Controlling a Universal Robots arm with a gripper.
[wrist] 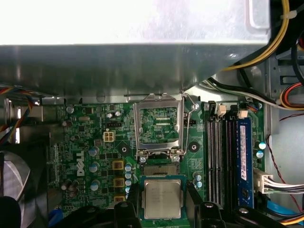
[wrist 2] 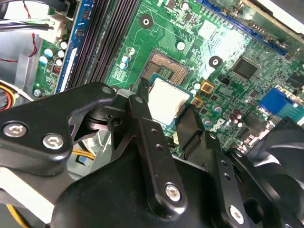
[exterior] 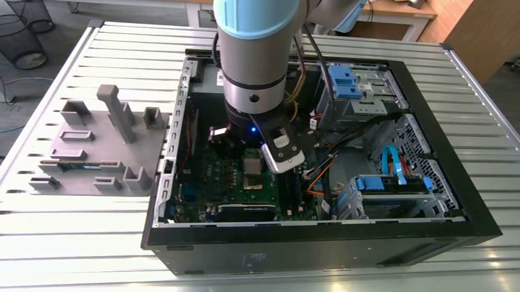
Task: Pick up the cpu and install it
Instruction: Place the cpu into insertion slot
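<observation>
The cpu, a small square chip with a silver-grey top, sits level between my two black fingers. My gripper is shut on it by two opposite edges. Just past the chip lies the dark open socket of the green board, with its metal load frame flipped up. The chip overlaps one edge of the socket, and I cannot tell whether it touches it. In the exterior view my arm reaches down into the open computer case.
Black memory slots and a blue memory module run beside the socket. A grey metal box overhangs the board, with cable bundles nearby and a fan to one side. The grey moulded tray lies outside the case, at the exterior view's left.
</observation>
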